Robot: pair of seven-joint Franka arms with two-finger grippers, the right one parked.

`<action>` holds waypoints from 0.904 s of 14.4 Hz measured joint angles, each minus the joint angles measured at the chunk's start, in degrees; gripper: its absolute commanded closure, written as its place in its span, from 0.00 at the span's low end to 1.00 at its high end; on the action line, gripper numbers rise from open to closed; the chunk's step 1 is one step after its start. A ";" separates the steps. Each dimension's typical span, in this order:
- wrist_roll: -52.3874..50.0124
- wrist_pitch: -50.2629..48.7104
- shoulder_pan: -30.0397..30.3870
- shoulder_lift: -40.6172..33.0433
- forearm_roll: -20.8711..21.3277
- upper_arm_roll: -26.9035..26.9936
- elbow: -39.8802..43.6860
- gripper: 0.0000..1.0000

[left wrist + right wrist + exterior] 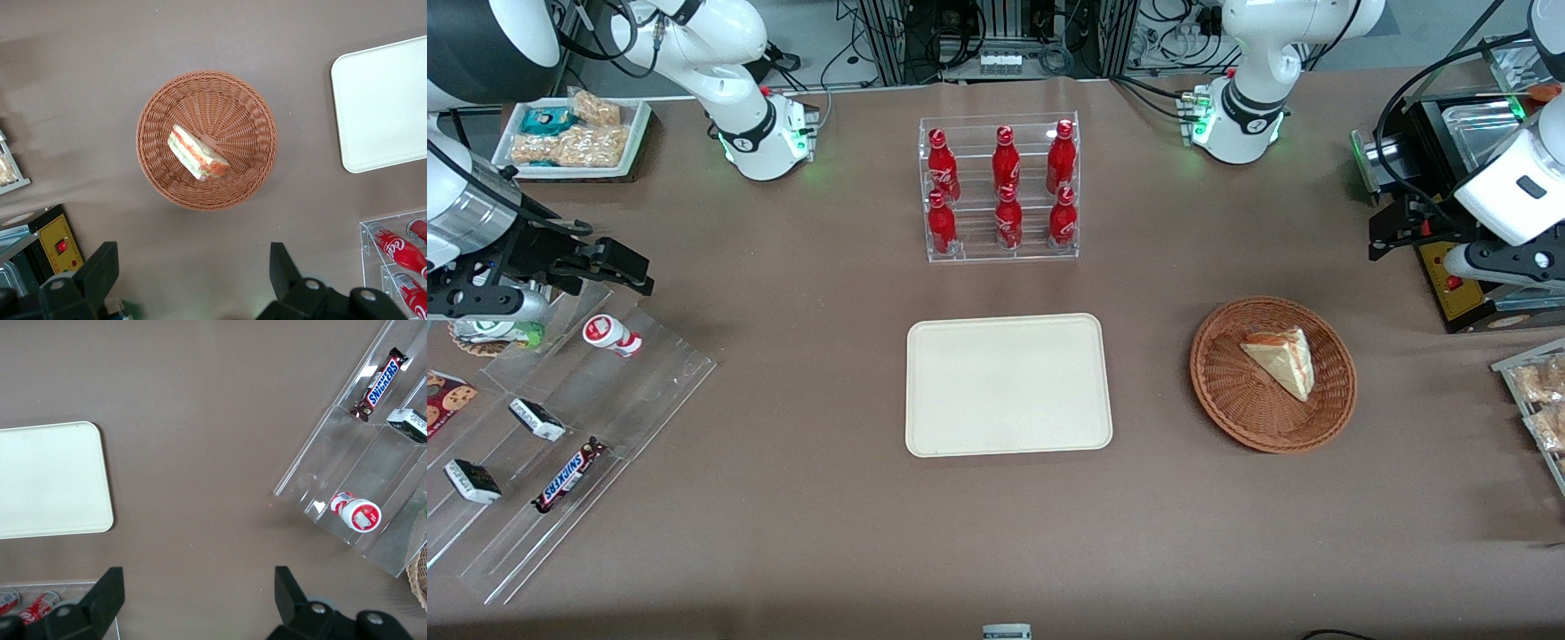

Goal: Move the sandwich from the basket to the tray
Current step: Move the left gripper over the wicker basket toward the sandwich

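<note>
1 small triangular sandwich (1282, 361) of pale bread, with red-orange and green filling along its cut edge, lies inside 1 round reddish-brown wicker basket (1232, 400). 1 flat cream-beige rectangular tray (1008, 384) sits on the brown table (827, 293) beside the basket, toward the parked arm's end, apart from it and bare.

The left arm's black two-finger gripper (190, 270) hangs above the table with its fingers spread wide and released, holding nothing; in the wrist view the basket and sandwich lie past its fingertips, well apart from them. In the front view this gripper sits at the frame's edge and is partly cut off.

Farther from the front camera than the tray stands 1 clear acrylic rack (1000, 191) with 6 red cola bottles (1006, 160) in 2 rows of 3. Toward the parked arm's end, another clear stepped rack (605, 427) holds 1 Snickers bar (567, 476), 2 small dark-and-white packs and 1 red-and-white cup (612, 336) on its side.
</note>
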 measured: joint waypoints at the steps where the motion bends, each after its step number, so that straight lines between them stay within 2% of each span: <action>1: 0.00 0.00 0.00 0.08 0.00 0.00 -0.02 0.00; 8: 0.00 -0.01 -0.02 0.26 0.00 -0.10 -0.59 0.00; 13: -0.08 2.24 -0.02 0.39 1.43 -0.10 -5.05 0.00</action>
